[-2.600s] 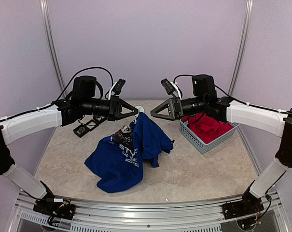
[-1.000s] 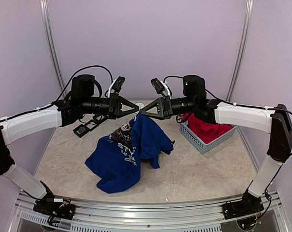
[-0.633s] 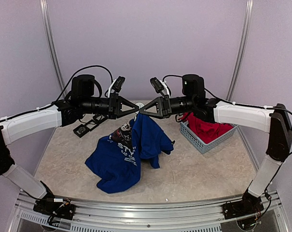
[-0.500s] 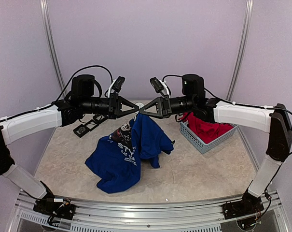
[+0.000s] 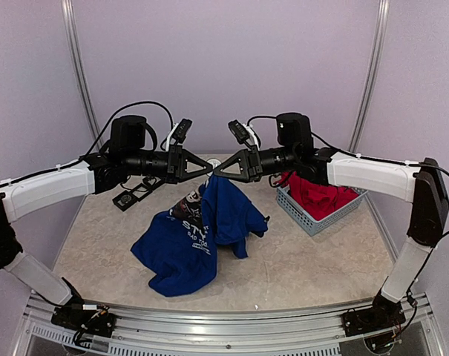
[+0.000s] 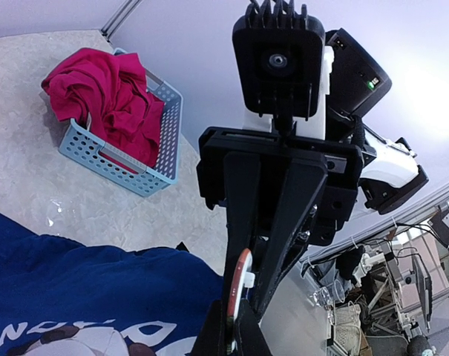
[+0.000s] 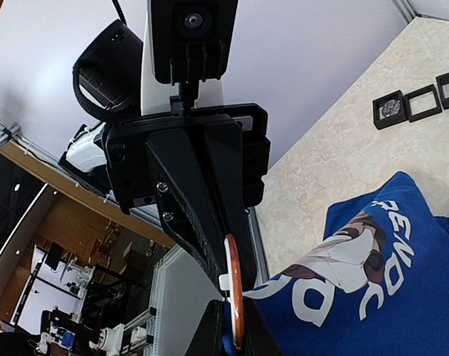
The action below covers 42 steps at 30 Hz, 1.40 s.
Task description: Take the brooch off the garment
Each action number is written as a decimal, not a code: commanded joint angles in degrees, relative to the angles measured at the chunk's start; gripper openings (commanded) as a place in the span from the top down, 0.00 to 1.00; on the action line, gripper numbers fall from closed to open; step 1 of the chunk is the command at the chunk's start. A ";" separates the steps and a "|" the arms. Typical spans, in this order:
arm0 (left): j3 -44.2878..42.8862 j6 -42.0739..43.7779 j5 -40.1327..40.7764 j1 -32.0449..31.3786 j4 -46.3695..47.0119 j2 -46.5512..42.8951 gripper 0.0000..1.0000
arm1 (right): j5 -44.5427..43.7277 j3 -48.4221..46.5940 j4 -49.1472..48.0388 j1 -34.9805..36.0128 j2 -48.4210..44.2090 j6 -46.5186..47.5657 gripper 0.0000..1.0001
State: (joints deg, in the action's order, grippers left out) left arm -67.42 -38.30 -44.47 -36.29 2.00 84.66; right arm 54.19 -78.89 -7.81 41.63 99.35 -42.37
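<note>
Shapes and textures first. The brooch (image 6: pixel 240 276) is a thin flat disc that both wrist cams catch edge-on, with an orange-red rim and a small white tab on one side. Its face is hidden, so I can't make out any design. The blue T-shirt (image 5: pixel 183 248) is soft, crumpled cotton with white lettering and a dark cartoon print. One corner is pulled up into a peak while the rest lies heaped on the mottled, stone-look table (image 5: pixel 320 259).

The two arms meet tip to tip right at that peak, and that's where the brooch sits (up in the air, not down on the table). The left gripper (image 5: pixel 209 169) is clamped shut where the fabric meets the disc, though I can't tell whether it has cloth only or the disc too. The right gripper (image 5: pixel 219 171) has its jaws nearly together, with the disc sandwiched flat between them.

Off to the right, a pale blue plastic lattice basket (image 5: pixel 306 219) holds a bunched red garment (image 5: pixel 320 194). A few small black square boxes (image 5: pixel 131 195) sit partly hidden under the left arm.
</note>
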 commanded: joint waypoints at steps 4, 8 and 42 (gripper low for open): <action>-2.63 0.84 -1.14 -1.58 0.45 -0.69 1.00 | -8.69 -2.10 11.78 0.65 4.27 2.21 1.00; -2.95 0.99 -1.30 -1.67 0.26 -0.82 1.00 | -12.57 -1.81 14.83 0.66 5.33 0.96 1.00; -11.75 5.73 -8.43 -4.38 -7.60 3.78 1.00 | -19.10 -7.20 25.54 -4.97 15.32 1.50 1.00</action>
State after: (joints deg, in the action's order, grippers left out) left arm -72.97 -33.69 -38.24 -36.29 -11.20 90.32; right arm 51.55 -86.24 7.14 39.46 107.13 -43.53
